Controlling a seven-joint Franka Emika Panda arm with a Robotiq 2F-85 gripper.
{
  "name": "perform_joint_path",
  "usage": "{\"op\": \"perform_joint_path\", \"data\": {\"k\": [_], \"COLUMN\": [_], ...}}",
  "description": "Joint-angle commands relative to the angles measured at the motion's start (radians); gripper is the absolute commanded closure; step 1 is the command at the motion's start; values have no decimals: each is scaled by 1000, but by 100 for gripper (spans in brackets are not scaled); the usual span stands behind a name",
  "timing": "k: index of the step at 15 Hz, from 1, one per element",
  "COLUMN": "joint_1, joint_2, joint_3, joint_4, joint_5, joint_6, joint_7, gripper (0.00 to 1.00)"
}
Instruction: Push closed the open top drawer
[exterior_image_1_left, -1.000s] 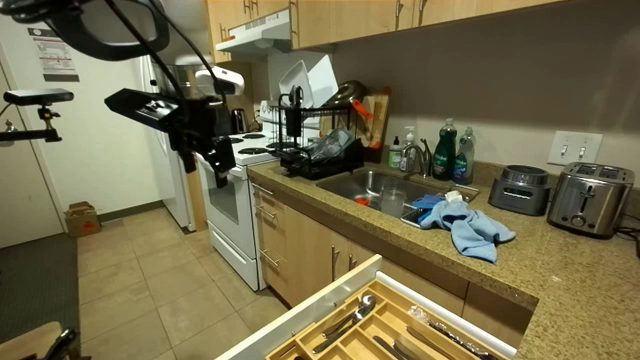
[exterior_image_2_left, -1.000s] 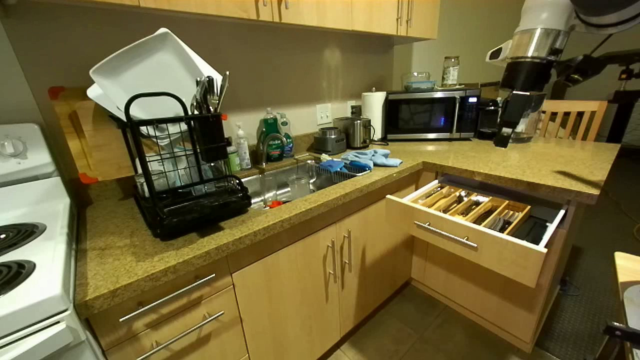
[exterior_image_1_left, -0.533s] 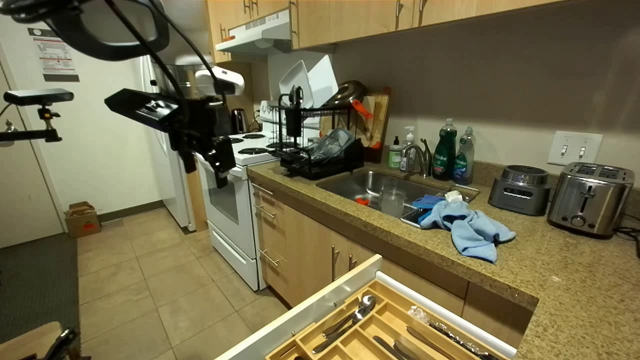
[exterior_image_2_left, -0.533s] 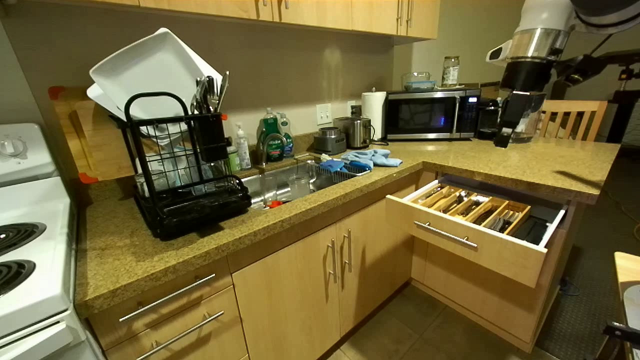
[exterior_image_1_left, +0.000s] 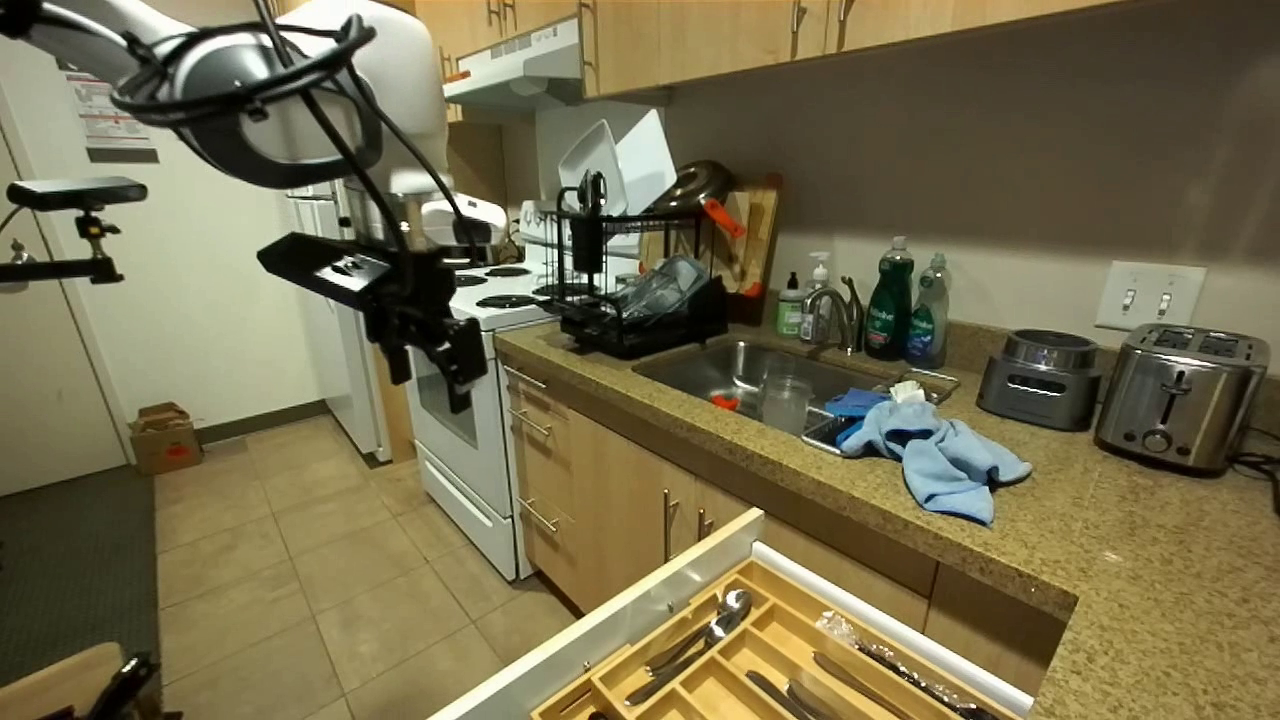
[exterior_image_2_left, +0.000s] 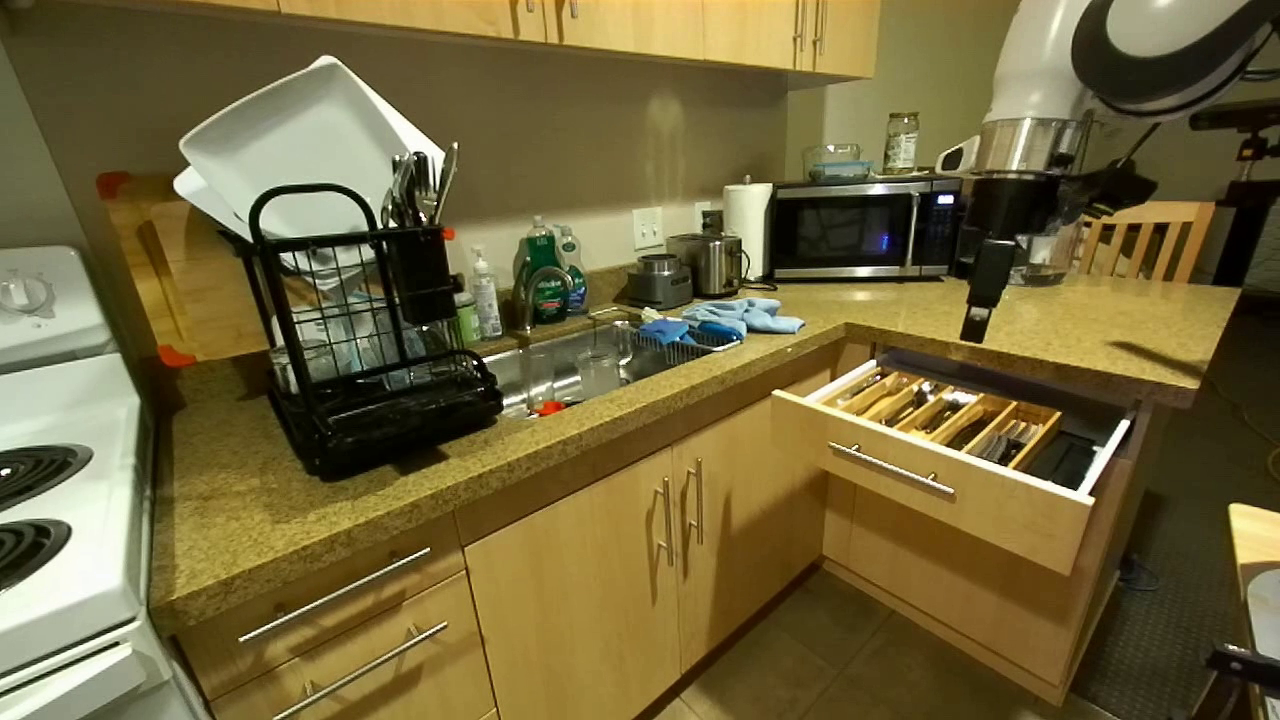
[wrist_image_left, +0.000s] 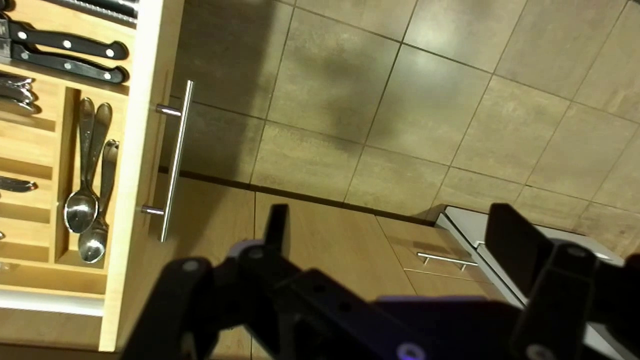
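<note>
The top drawer (exterior_image_2_left: 960, 505) stands pulled out from under the counter, with a flat light-wood front and a metal bar handle (exterior_image_2_left: 890, 468). Its raised front edge (exterior_image_1_left: 640, 610) and the divided wooden utensil tray (exterior_image_1_left: 780, 620) with cutlery show in an exterior view. In the wrist view the drawer front (wrist_image_left: 142, 150) and its handle lie at the left. My gripper (wrist_image_left: 387, 212) is open with nothing between its fingers. It hangs above and out past the drawer front, apart from it. It also shows in both exterior views (exterior_image_1_left: 430, 385) (exterior_image_2_left: 977, 325).
The granite counter (exterior_image_2_left: 1100, 320) edge lies above and behind the drawer. Lower cabinet doors with vertical bar handles (exterior_image_2_left: 667, 520) stand beside it. A stove (exterior_image_1_left: 455, 400), dish rack (exterior_image_2_left: 380, 400) and sink (exterior_image_1_left: 740, 365) are along the counter. A chair (exterior_image_2_left: 1150, 215) stands behind.
My arm and gripper have moved down, rightward in an exterior view and leftward in the opposite exterior view, all within the last half second. The drawer has not moved.
</note>
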Motion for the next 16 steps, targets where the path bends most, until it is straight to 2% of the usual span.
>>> {"op": "perform_joint_path", "data": {"k": [1,9,16], "joint_1": [-3,-16,-17], "joint_2": [114,404,639], "joint_3": [31,89,93], "joint_4": [43,151,292], "joint_5": [21,-16,-103], "joint_6": [74,190,264], "joint_7": [21,110,201], "gripper": [0,0,0]}}
